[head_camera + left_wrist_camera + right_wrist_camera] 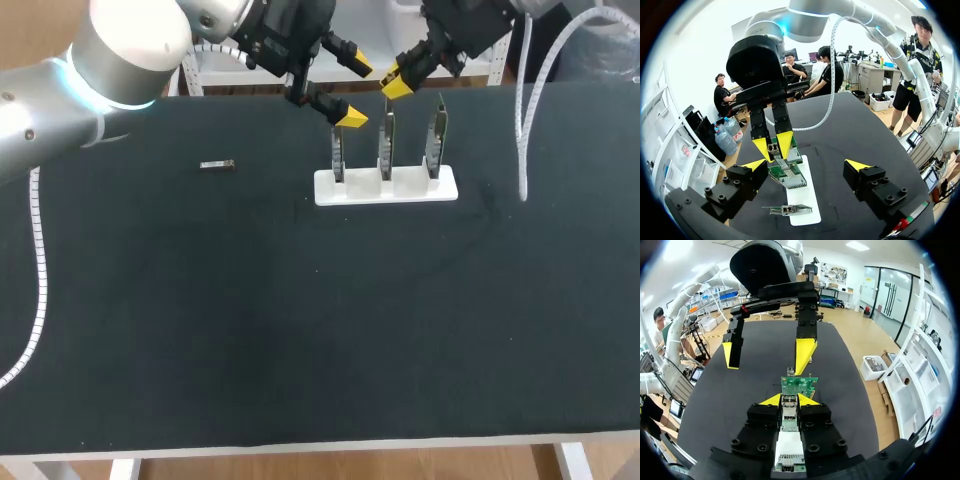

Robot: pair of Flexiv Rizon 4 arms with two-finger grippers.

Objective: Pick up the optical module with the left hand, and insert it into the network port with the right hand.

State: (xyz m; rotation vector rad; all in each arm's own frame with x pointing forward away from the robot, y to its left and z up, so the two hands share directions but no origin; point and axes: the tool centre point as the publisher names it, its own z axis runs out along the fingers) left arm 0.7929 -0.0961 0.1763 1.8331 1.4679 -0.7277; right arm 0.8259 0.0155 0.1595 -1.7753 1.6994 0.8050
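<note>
The module (217, 165) is just lying on the desk (300, 330), well off to the left of the white holder (385, 187) with its three upright boards (437, 140). My left fingers (352, 118) hang wide open above the holder's left end (nothing in them). My right fingers (772, 400) are pinched onto another module at the top of the middle board (386, 140).

We find the optical module (217, 165) lying on the surface (300, 330), well left of the stand (386, 188). Three upright boards (436, 148) sit in it side by side. Our left tool (355, 92) hangs above the left board (338, 158), and our right tool (397, 82) is at the top of the middle board (386, 150).
</note>
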